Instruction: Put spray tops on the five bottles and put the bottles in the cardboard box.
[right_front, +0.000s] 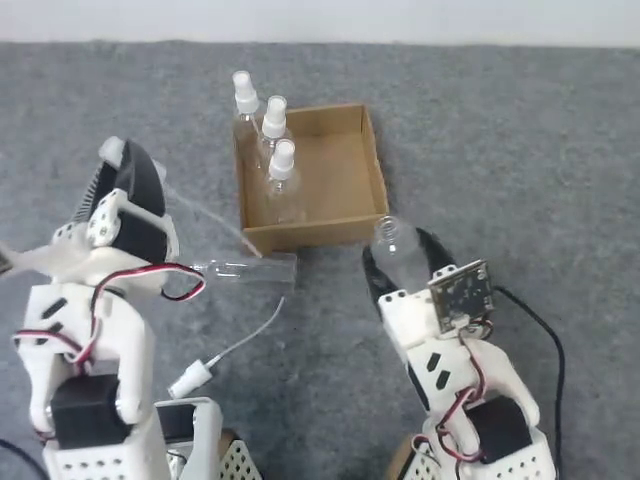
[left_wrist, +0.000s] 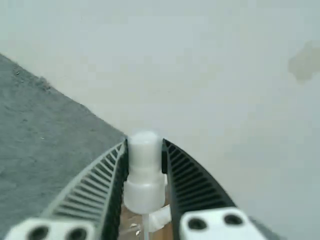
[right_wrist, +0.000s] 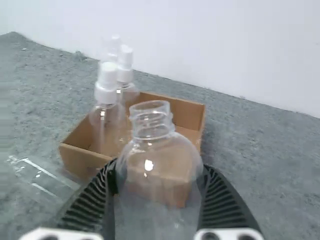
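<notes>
The left gripper (left_wrist: 144, 149), raised toward the wall, is clamped on a spray top (left_wrist: 144, 185). The right gripper (right_wrist: 159, 172) grips an uncapped bottle (right_wrist: 150, 125) upright, just before the cardboard box (right_front: 312, 235). The box holds three capped bottles (right_front: 283, 185).

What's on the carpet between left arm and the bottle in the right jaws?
In the high view, a clear bottle lies on its side by the front corner of the cardboard box; a loose spray top lies farther from the box.
</notes>
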